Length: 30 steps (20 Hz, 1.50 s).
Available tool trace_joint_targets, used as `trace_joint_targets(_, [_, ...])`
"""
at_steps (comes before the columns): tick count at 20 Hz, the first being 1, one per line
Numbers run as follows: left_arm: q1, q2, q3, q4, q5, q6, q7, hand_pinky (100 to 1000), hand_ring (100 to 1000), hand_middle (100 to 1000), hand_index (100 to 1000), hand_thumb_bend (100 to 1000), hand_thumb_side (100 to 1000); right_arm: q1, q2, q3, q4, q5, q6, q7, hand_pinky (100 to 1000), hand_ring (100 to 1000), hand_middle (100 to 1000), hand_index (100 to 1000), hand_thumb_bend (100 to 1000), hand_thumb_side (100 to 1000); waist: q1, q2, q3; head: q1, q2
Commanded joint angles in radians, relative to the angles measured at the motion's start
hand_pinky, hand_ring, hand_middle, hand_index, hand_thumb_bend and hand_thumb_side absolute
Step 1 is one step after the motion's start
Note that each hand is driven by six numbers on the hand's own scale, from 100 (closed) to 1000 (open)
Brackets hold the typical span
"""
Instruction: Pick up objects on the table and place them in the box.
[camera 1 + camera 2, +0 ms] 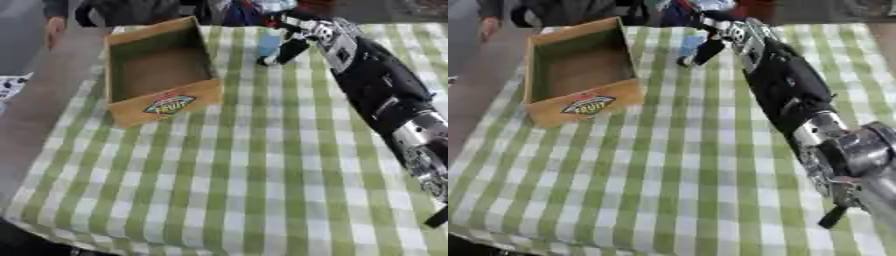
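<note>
Nearest the camera lies the green-and-white checked tablecloth (236, 190), bare across the whole front half of the table (52, 115), whose brown top shows along the left side where the cloth stops. Over its right side stretches the robot's right arm (385, 95), black with silver joints, coming in from the lower right corner and reaching up toward the far edge.

At the end of that arm the right hand (293, 47) hangs with its dark fingers pointing left, nearly level. Just beside them, on their left, stands a small light-blue object (269, 45), upright near the far edge of the table. A dark finger comes down right next to its lower right side, and the tip is held above the cloth there. Whether the fingers are curled round the blue object or only set beside it cannot be told from either view, since the hand and the object run together.

To the left of the hand, a little apart from it, sits an open wooden box (162, 102) on the cloth. It is turned slightly askew, with a colourful oval label on its near wall. Nothing can be made out inside it; its brown floor shows.

No left hand shows in either view. At the far edge, behind the box and the hand, dark clothing and a bit of someone's hand are visible.
</note>
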Motion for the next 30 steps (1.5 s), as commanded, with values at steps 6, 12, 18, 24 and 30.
trace_joint_targets(6, [-0.017,0.013,0.007,-0.019,0.005,-0.001,0.001,648,588,617,818,211,644,-0.013,-0.034,-0.009,-0.003,0.012,0.012,-0.049,756,904,901,988,427,306,0.006,-0.003,0.003,-0.001,0.005])
trace_joint_targets(12, [-0.017,0.013,0.007,-0.019,0.006,-0.001,0.001,647,586,615,819,214,644,-0.006,-0.037,-0.009,0.002,0.008,0.012,-0.070,744,886,846,949,393,307,0.010,0.008,0.005,-0.002,0.005])
trace_joint_targets(18, [-0.018,0.012,0.008,-0.019,0.008,0.000,0.002,647,585,614,819,215,644,-0.004,-0.038,-0.008,0.003,0.005,0.009,-0.081,738,874,822,927,368,311,0.014,0.019,0.008,-0.004,0.005])
trace_joint_targets(24, [-0.018,0.012,0.009,-0.019,0.009,0.000,0.003,647,585,614,819,215,644,-0.003,-0.039,-0.008,0.004,0.007,0.008,-0.086,738,874,822,927,368,311,0.015,0.022,0.009,-0.004,0.005])
trace_joint_targets(30, [-0.018,0.012,0.009,-0.019,0.009,0.002,0.004,646,583,612,819,218,640,-0.001,-0.044,-0.009,-0.013,0.019,0.014,-0.158,693,803,679,816,221,274,0.018,0.039,0.008,-0.007,0.005])
